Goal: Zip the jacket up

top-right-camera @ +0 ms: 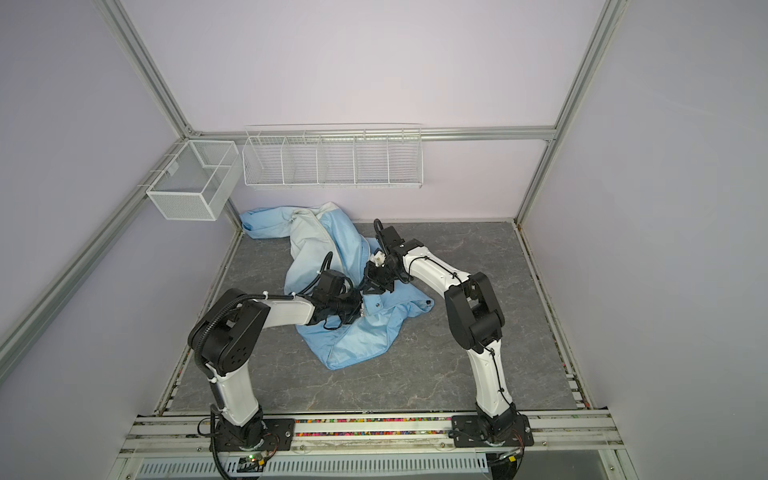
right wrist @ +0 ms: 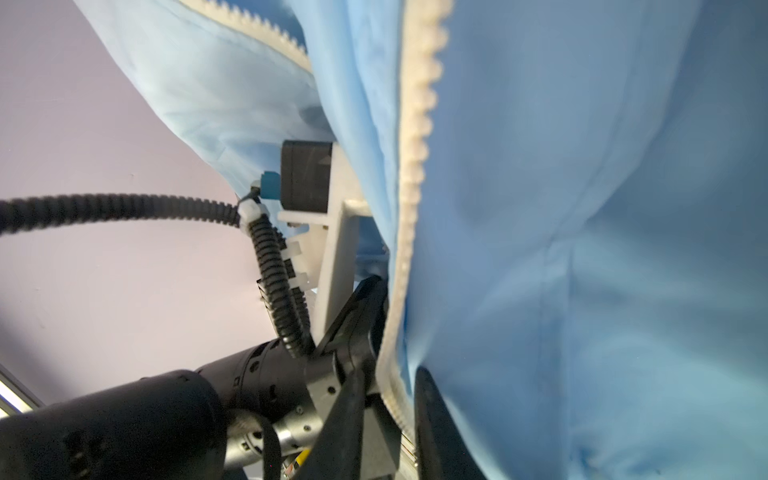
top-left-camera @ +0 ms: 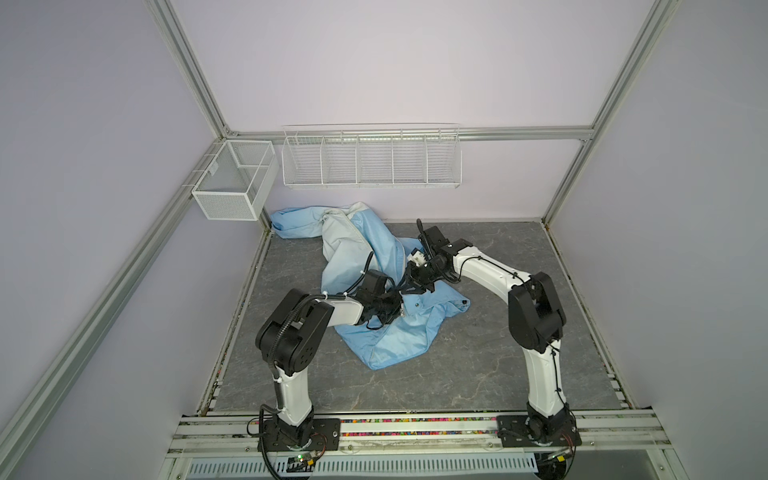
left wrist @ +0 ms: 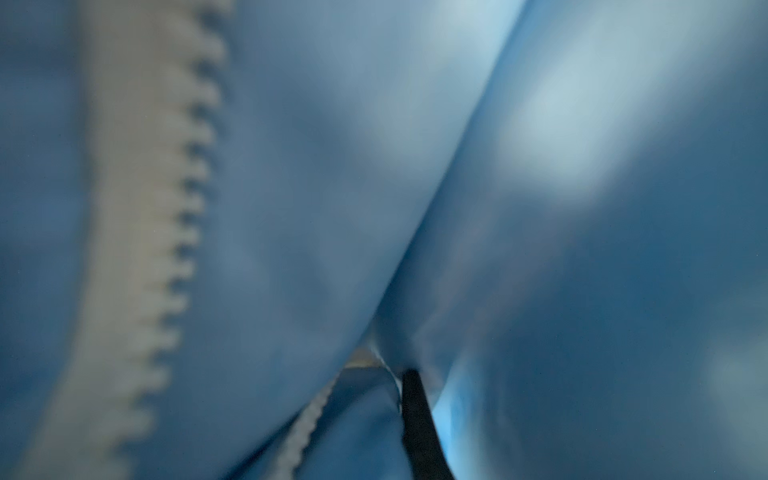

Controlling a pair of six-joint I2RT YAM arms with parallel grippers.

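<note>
We see the jacket (top-left-camera: 395,332) (top-right-camera: 357,340) lying crumpled on the grey counter (top-left-camera: 498,332), left of the middle. One pale end reaches the back left corner, below a mesh basket (top-left-camera: 232,183). The bluer bulk spreads toward the front between the two arms.

The two claws meet over the middle of the jacket, just beside each other. The left claw (top-left-camera: 401,309) (top-right-camera: 362,309) sits at a fabric edge near a small snap stud (top-left-camera: 415,304). It is closed tight. In its wrist view, which is blurred, we make out only one dark finger (left wrist: 415,415). Blue folds gather at that tip, so it appears to pinch the jacket there.

The right claw (top-left-camera: 409,286) (right wrist: 392,374) reaches in from the right and points down toward the left claw. Its wrist view shows its two dark fingers standing narrow, with the cream zipper (right wrist: 419,124) edge running between them. That toothed edge runs up and away from the fingers, with blue fabric draped close to the lens beside it.

A second toothed strip crosses the far corner of that view, apart from the first. We cannot see the slider.
</note>
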